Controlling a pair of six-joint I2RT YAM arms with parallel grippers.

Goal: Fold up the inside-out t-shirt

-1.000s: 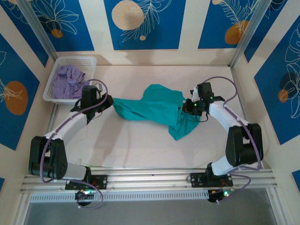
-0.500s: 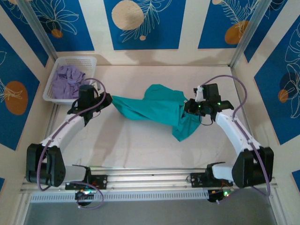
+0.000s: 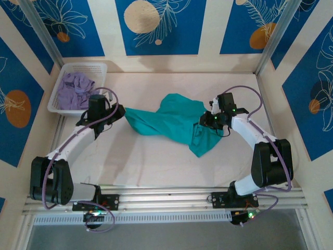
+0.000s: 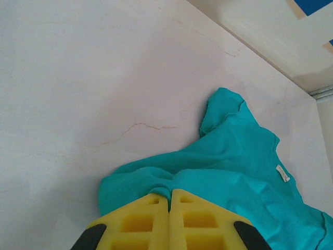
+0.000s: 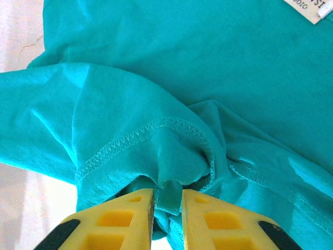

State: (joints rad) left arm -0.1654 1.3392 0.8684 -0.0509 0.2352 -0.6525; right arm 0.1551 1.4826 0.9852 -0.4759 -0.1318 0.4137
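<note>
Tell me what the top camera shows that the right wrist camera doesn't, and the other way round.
Top camera: the teal t-shirt strung across the table between the left gripper and the right gripper, plus a white basket holding a lavender garment at the far left. Right wrist camera: close detail: a zigzag-stitched hem, a corner of the white tag, and a fold of cloth between the yellow fingers. Shared: the teal t-shirt and the right gripper on it.
</note>
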